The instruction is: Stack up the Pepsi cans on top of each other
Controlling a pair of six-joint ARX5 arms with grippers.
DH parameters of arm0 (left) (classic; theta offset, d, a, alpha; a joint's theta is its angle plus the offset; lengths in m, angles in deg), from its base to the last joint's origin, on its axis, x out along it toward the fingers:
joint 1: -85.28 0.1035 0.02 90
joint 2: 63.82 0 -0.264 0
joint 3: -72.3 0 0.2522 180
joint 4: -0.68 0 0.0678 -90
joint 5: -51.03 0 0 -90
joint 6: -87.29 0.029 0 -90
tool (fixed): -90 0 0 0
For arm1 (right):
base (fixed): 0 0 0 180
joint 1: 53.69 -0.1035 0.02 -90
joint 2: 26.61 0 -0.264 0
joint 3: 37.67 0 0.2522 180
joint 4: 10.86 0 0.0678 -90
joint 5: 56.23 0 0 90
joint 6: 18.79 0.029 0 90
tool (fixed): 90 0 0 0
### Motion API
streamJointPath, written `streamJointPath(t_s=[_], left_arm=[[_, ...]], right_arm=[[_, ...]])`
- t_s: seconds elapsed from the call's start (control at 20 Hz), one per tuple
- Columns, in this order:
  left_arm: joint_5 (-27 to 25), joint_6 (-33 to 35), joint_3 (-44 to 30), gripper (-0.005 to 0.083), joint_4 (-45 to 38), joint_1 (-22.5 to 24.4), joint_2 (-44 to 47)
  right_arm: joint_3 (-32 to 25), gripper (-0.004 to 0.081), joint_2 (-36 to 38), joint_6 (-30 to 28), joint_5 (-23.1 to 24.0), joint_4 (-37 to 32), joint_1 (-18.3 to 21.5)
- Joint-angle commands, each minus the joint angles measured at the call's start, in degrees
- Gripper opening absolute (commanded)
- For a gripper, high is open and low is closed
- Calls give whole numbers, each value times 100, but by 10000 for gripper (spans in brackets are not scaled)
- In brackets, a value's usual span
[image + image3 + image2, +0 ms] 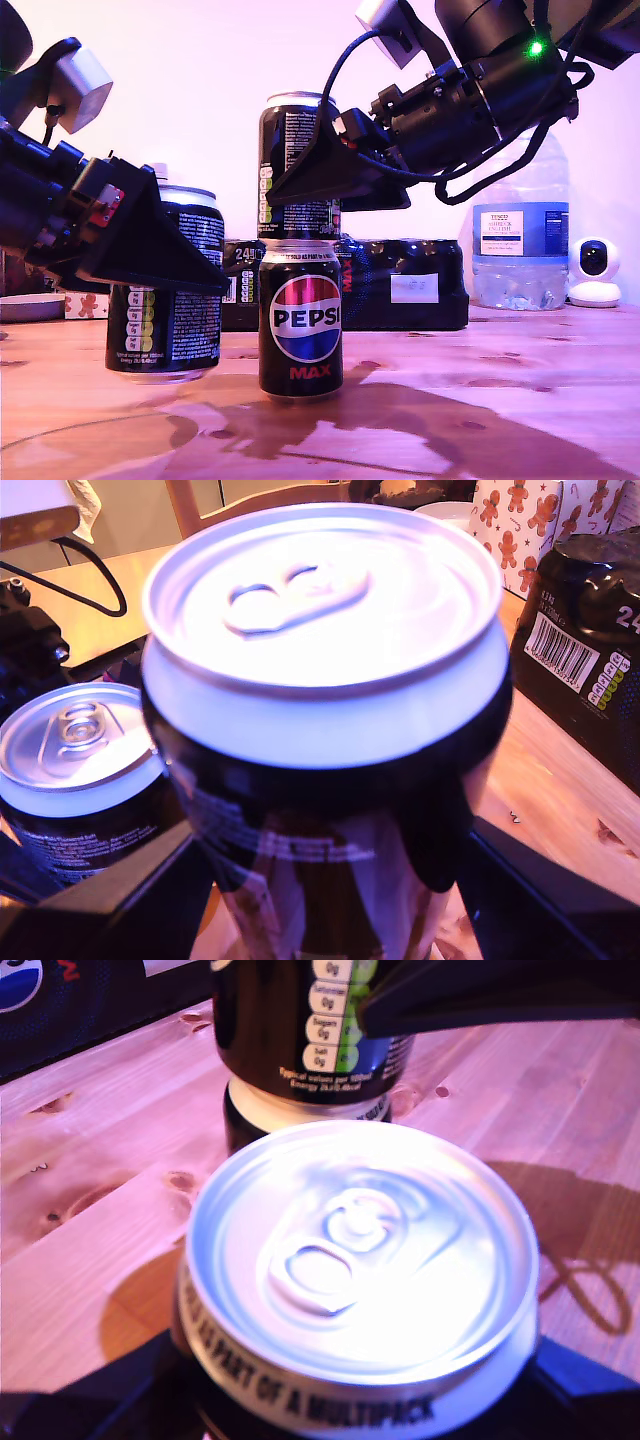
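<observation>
Wooden tabletop [520, 390] ran beneath both tools, with a shrink-wrapped 24-pack [420, 285] and a clear water bottle [520, 240] standing well behind them. My first gripper [185, 265] was clamped on a single Pepsi can [165, 330], its dark fingers [150, 250] pressed against either side of the body and the silver lid facing up at the wrist camera. I could not tell whether that can's base rested on the wood or hung just above it.

Just ahead of those fingertips stood the other two cans, one over the other. My second gripper [300, 190] was clenched around the upper Pepsi can [295, 130], gripping its lower half. Directly beneath that tool the lower Pepsi can [300, 320] stood upright on the table, logo toward the exterior camera, with neither tool touching it. The upper can's base met the lower can's rim, in line with it. Whether it was fully seated there, I could not tell.
</observation>
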Motion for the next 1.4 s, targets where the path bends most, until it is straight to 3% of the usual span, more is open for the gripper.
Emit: streamJointPath(t_s=[0.0,0.8,1.0,1.35], left_arm=[[48,-15,22,354,-179,0,197],[52,-17,22,354,-175,-2,197],[74,-17,22,354,-175,-2,197],[160,-17,22,354,-173,-2,197]], right_arm=[[-42,461,37,22,0,111,37],[-42,459,37,4,321,321,37],[-42,605,37,22,417,372,17],[-31,605,37,26,415,365,-39]])
